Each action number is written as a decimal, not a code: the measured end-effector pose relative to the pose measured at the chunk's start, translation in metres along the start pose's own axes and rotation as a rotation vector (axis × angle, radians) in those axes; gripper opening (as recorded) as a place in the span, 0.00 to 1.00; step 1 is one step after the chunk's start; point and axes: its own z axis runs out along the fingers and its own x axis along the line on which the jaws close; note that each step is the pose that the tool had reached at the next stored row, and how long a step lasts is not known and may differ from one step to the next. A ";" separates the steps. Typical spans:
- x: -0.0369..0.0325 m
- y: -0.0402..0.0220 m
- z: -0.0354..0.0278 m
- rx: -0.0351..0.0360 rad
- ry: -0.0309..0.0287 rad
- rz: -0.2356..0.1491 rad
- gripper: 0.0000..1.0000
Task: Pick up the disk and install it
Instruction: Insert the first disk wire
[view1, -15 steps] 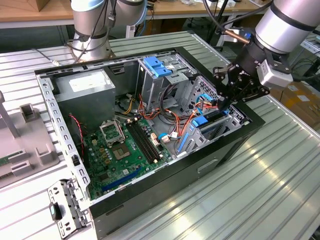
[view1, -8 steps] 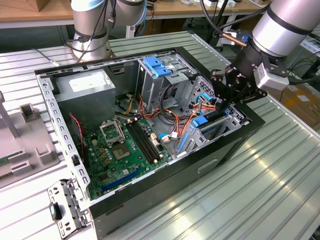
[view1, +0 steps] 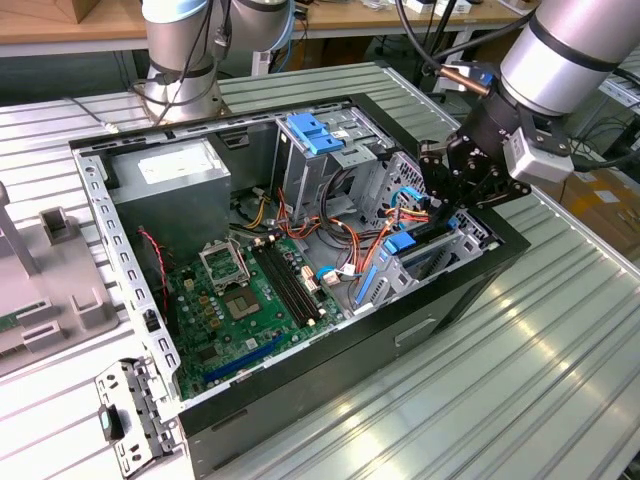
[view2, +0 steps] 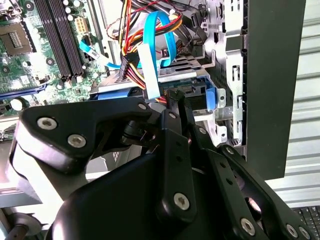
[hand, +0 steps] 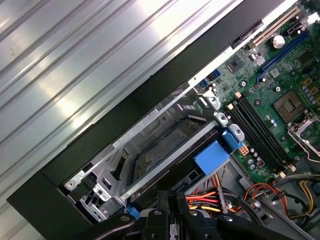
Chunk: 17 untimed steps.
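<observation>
A ribbed metal tabletop (view1: 560, 340) is seen under bright light, backed by wooden workbenches (view1: 60, 25) and cardboard boxes (view1: 605, 205)

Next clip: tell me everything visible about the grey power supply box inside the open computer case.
The grey box-shaped metal power supply sits in a far corner of the open black computer case, toward the exterior view's left. A white sticker covers part of its upward face; its side looks like dull bare sheet metal. It lies against the case's silver perforated frame, beside the green motherboard.
</observation>
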 end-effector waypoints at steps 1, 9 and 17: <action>0.0000 0.0000 0.0000 0.0000 0.0000 0.000 0.17; 0.0000 0.0000 0.0003 0.0040 0.0043 0.067 0.17; 0.0000 0.0000 0.0005 0.0073 0.0079 0.123 0.17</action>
